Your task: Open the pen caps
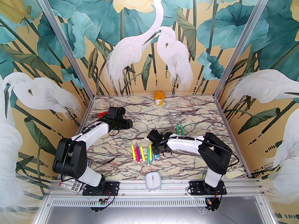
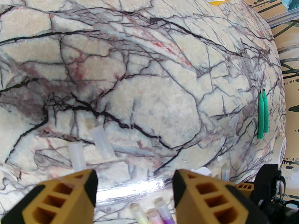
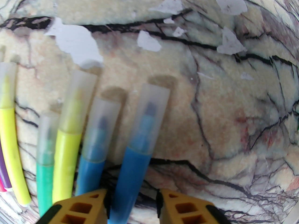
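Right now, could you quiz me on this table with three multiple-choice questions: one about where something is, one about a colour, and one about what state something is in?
1. Where on the table does the orange-lidded jar stand?
A. at the near edge
B. at the far edge
C. dead centre

2. What colour are the two pens lying apart from the row?
A. green
B. pink
C. yellow

3. The blue pen between the fingers of the right gripper has its cap:
A. lying beside it
B. half pulled off
C. on

Answers:
1 B, the jar stands right by the back wall.
2 A, both are green, with bare dark tips.
3 C, the clear cap covers the pen's tip.
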`<state>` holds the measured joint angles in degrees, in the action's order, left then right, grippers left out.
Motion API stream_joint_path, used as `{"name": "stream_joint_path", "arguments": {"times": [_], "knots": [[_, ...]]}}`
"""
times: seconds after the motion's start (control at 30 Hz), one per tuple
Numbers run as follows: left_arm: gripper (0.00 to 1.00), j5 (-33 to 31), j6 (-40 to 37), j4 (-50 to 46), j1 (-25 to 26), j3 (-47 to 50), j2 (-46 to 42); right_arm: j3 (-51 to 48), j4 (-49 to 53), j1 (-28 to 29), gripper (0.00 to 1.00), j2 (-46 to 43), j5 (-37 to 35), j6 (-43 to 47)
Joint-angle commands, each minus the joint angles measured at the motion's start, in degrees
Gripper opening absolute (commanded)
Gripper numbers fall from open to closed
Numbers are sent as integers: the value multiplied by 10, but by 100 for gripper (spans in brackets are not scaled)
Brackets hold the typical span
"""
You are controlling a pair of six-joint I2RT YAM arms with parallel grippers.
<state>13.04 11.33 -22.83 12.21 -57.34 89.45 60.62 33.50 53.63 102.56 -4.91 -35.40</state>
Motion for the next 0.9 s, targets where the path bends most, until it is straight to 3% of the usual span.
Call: {"name": "stream_joint_path", "arguments": {"times": [0.0, 0.37, 0.53, 0.67, 0.87], "knots": [[58, 7, -1, 8, -3, 7, -17, 21, 23, 2, 37, 17, -17, -7], [58, 17, 4, 16, -3, 8, -13, 38, 57, 2, 29, 37, -49, -4], [58, 30, 7, 18, -3, 7, -13, 42, 58, 1, 20, 53, -55, 2], [59, 88, 13, 31, -2, 11, -8, 27, 30, -7, 14, 27, -45, 15], [59, 148, 22, 65, 22, 23, -8, -11, -21, -22, 12, -36, -21, 51]]}}
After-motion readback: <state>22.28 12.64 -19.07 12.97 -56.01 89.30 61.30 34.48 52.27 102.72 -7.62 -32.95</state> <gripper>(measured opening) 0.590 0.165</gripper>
